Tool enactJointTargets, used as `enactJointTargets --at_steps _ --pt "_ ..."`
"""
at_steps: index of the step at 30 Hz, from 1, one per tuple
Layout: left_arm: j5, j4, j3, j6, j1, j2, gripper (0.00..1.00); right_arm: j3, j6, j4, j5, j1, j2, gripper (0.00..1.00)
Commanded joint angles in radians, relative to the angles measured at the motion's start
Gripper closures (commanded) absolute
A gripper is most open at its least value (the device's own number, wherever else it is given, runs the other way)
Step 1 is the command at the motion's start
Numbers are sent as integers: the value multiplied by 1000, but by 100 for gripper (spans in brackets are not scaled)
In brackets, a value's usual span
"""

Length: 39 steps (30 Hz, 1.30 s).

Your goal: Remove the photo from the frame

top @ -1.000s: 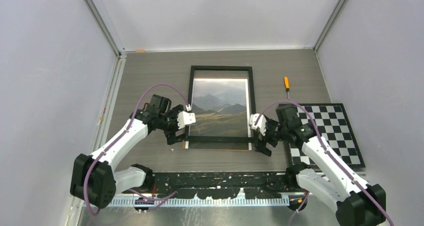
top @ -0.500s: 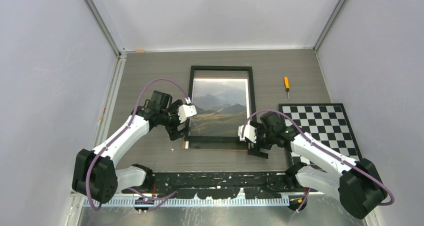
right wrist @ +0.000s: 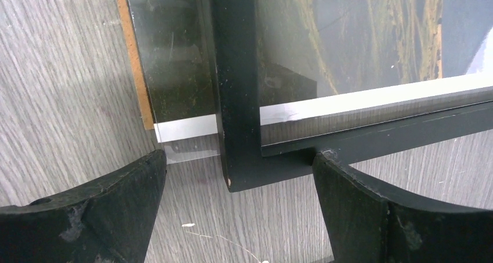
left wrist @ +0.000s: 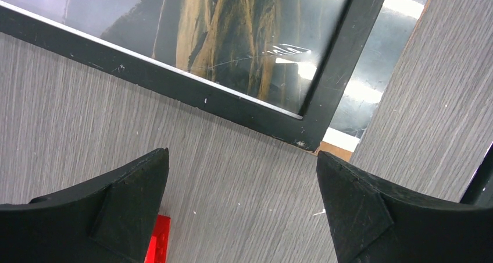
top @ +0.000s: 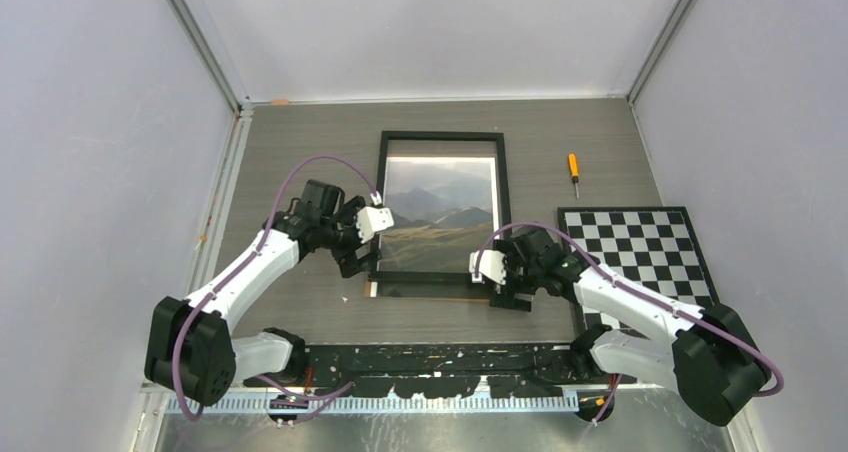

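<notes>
- Right arm has dipped over the last second, lowering the right hand (top: 512, 298) at the near right corner of the frame (top: 443, 136); the left arm has barely shifted.
- The counter (top: 300, 152), grey wood-grain, carries everything.
- The frame lies flat and face up at mid-counter, its long axis running away from the arm bases.
- The photo (top: 440, 217) sits inside the black rim, but a strip of it, white border showing, pokes out past the near short rail on the brown backing board (right wrist: 134, 71).
- The right hand is spread and empty, that corner between its fingers. The left hand (top: 357, 267) is likewise spread and empty, over bare counter just outside the near left corner.
- The exposed strip lies between the two hands — nearer the right — so I judge the pull should run along the long axis, toward the bases.
</notes>
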<state>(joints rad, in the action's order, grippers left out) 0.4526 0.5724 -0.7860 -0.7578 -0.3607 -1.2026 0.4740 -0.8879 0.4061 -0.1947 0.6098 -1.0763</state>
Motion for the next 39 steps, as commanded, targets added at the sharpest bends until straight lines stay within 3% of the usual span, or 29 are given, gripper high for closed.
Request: enactJointTargets --at_steps 1,9,21,29,35,39 --pt "5 -45 -43 17 -4 -9 0 -15 15 -71 69 8 -31 0" --pt "9 -55 -48 16 -4 -25 0 -21 6 -103 87 12 -15 1" --pt "38 -39 -55 -31 -4 -49 0 -5 8 -113 85 12 -51 30" --pt "48 -31 -33 -34 -4 -33 1 31 69 -160 101 12 -109 40" --pt "46 -27 -17 -40 -4 -17 4 41 78 -198 130 12 -124 43" --pt "48 -27 -14 -36 -5 -20 5 44 89 -235 155 13 -131 37"
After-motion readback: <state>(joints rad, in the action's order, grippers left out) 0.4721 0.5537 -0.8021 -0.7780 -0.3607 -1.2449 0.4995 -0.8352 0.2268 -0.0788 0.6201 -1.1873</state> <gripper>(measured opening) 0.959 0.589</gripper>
